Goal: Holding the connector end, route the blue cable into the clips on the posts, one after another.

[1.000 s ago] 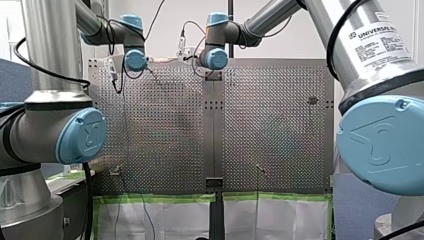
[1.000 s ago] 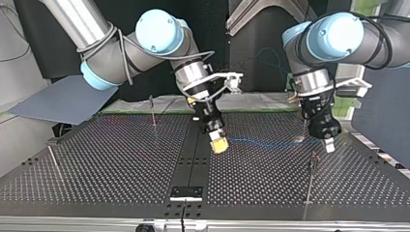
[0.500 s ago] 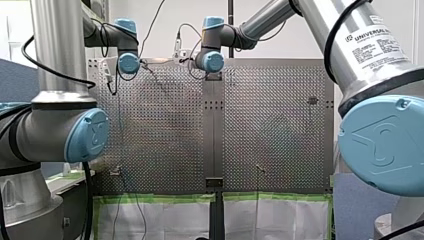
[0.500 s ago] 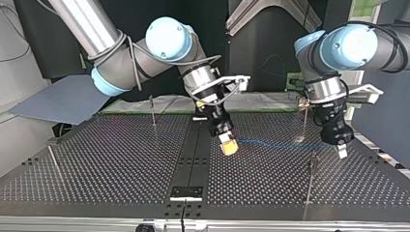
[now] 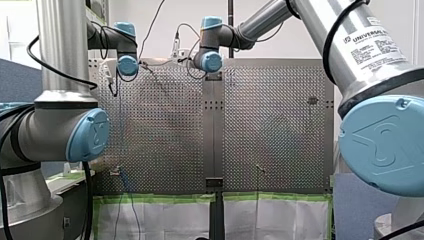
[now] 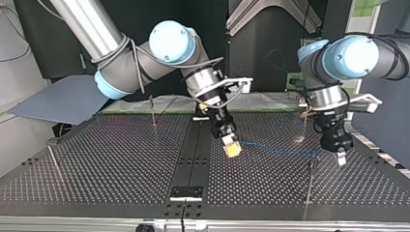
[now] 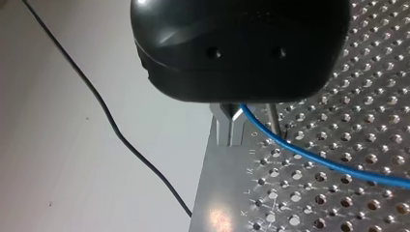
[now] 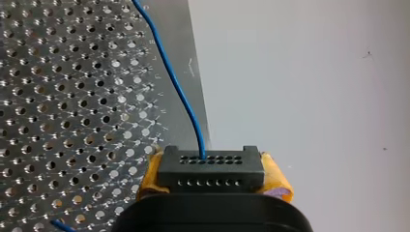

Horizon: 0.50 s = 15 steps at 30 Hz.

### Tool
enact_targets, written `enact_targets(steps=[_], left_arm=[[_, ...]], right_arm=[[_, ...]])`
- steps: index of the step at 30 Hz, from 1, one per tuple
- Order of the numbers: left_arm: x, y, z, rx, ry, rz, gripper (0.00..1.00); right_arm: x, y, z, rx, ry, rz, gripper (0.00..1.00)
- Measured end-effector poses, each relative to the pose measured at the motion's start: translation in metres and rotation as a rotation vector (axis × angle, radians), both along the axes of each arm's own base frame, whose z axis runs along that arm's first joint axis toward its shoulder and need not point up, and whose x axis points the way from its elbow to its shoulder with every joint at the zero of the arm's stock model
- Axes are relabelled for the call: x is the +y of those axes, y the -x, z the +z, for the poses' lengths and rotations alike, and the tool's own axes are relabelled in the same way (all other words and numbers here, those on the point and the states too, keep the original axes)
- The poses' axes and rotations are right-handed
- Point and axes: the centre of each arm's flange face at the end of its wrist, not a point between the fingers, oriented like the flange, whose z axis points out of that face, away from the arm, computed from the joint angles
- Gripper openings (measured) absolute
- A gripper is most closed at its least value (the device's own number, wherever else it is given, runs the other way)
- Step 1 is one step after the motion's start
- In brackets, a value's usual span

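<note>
Right gripper (image 8: 212,177) is clamped on the connector (image 8: 211,166), left gripper (image 7: 231,126) pinching the cable (image 7: 309,157), strung low over the surface (image 6: 121,159) beside a post (image 6: 309,186). I'd keep it taut and lower it straight into the clip (image 6: 313,157).

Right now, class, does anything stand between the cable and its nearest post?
Nothing visible does. In the top view the cable runs from the right gripper to the left gripper over bare table, and the nearest post stands close beside the left gripper, unobstructed.
</note>
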Motion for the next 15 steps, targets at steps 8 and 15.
enact_targets(steps=[8,15], left_arm=[[0.005,-0.006,-0.001,-0.011,0.026,-0.019,0.00],[0.010,-0.012,0.008,-0.053,0.054,-0.055,0.00]], right_arm=[[0.003,-0.002,0.001,0.006,-0.005,0.004,0.00],[-0.002,-0.006,-0.004,0.009,-0.008,0.002,0.00]])
